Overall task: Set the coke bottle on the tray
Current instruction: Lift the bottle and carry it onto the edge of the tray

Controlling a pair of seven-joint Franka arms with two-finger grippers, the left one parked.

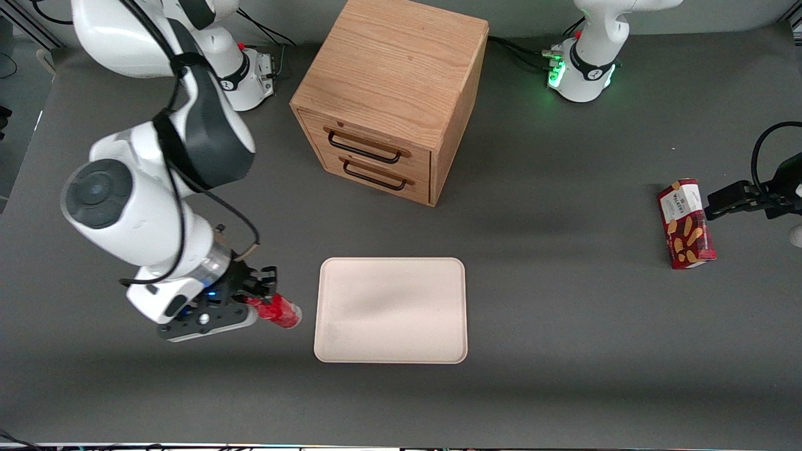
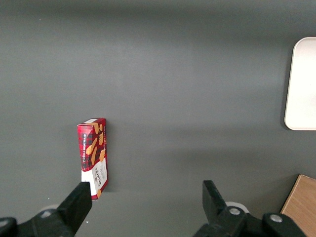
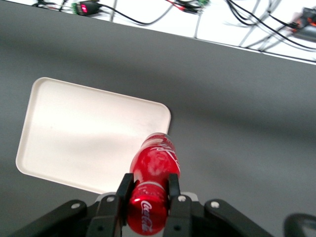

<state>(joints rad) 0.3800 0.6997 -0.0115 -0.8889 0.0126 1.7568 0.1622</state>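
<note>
Toward the working arm's end of the counter (image 1: 539, 388), the gripper (image 1: 263, 299) hangs high with its fingers (image 3: 173, 185) pinching the coke bottle (image 1: 280, 311) at its neck and cap end. The bottle hangs nearly upright, its free end pointing down. It is just beside the tray's short edge and not yet over it. It is lifted well clear of the counter.

The bottle looks small, stiff and light, so the load should be no trouble. Its glossy round skin is probably slippery, and a pinch across a cylinder may let it twist or slide. The present hold at the neck and cap end seems sound, though it likely offers a narrower, weaker purchase than mid-body. Set down on its side, it could roll.

The tray is bare, flat and low-rimmed, so there is ample room to land, though the rim must be cleared on entry. Open counter surrounds it on all sides. The wooden drawer cabinet (image 1: 391, 94) stands well apart, farther from the front camera, and the red snack box (image 1: 686, 224) lies toward the parked arm's end, out of the way.
</note>
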